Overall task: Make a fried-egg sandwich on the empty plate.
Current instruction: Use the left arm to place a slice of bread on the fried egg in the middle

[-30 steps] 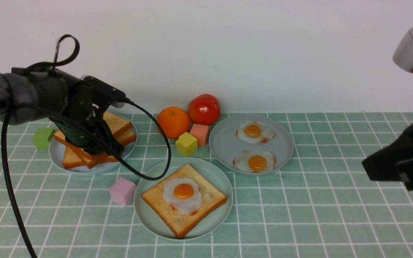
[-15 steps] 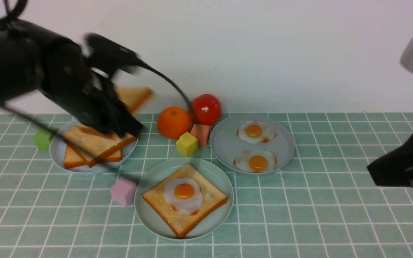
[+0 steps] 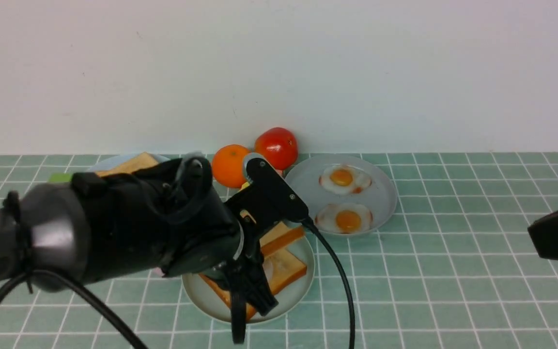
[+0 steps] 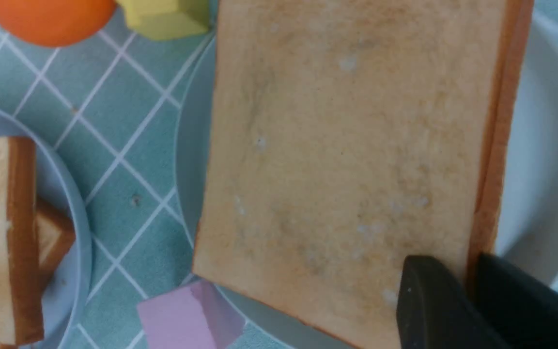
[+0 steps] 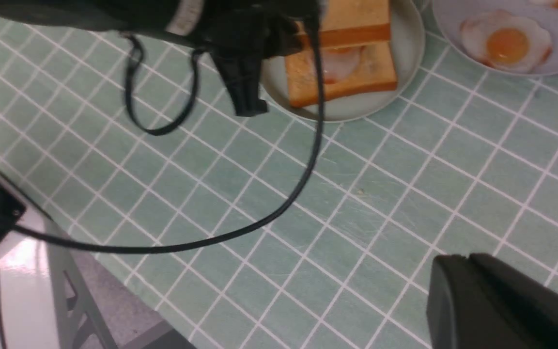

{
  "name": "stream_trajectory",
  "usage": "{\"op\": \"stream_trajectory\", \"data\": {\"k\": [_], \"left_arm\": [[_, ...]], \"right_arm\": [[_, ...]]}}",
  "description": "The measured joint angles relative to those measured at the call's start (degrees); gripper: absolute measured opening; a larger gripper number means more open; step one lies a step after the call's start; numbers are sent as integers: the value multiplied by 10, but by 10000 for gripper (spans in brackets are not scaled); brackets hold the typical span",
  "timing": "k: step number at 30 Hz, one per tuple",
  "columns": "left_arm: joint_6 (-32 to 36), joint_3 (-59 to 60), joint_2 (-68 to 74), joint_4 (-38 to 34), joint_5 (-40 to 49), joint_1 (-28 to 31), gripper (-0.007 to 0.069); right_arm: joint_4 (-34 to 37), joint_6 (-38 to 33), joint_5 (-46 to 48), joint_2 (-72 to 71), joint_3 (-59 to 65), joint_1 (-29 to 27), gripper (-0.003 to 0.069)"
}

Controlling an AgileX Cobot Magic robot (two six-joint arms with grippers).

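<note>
Toast (image 4: 347, 160) now over plate (image 4: 540, 160), beside cube (image 4: 187, 315)

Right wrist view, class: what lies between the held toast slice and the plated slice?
The fried egg, its white showing between them in the right wrist view.

Left arm (image 3: 114, 232) overhangs the mint plate (image 3: 294, 291); tabletop (image 3: 429, 291) to its right lies open.

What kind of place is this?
Probably a robot test bench staged as a kitchen counter: green tiled tabletop, toy fried eggs on a plate, coloured blocks, bare white wall.
</note>
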Motion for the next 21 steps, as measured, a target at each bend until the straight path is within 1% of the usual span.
{"op": "stream_trajectory", "data": {"k": [7, 21], "left_arm": [[-6, 0, 10, -16, -2, 0, 90], [-7, 0, 38, -20, -19, 0, 96]], "right_arm": [[9, 0, 17, -5, 0, 0, 42], [23, 0, 33, -5, 0, 0, 42]]}}
